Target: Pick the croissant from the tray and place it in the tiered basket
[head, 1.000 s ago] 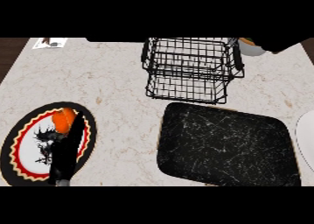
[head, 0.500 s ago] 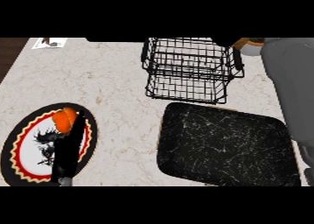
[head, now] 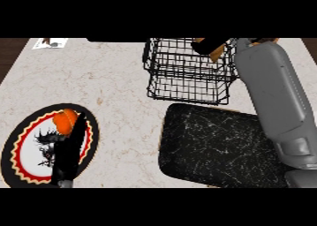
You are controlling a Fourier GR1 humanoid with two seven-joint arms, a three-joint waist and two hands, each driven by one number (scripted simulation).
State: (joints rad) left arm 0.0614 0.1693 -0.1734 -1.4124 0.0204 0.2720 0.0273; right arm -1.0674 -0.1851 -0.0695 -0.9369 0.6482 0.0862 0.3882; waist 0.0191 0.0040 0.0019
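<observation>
Now the croissant hangs over the tiered basket, held in the right hand.
Only golden-brown slivers show between the curled black fingers at the basket's far rim, away from the dark marbled tray on the bench; the left hand rests straight-fingered over a patterned plate.

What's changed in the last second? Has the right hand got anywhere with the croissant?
The right hand, curled round the croissant, moved left from right of the basket to above its far right part. The forearm now crosses the right edge of the tray. Nothing was let go. The tray, basket, plate and the left hand, resting open at lower left, stayed put.
</observation>
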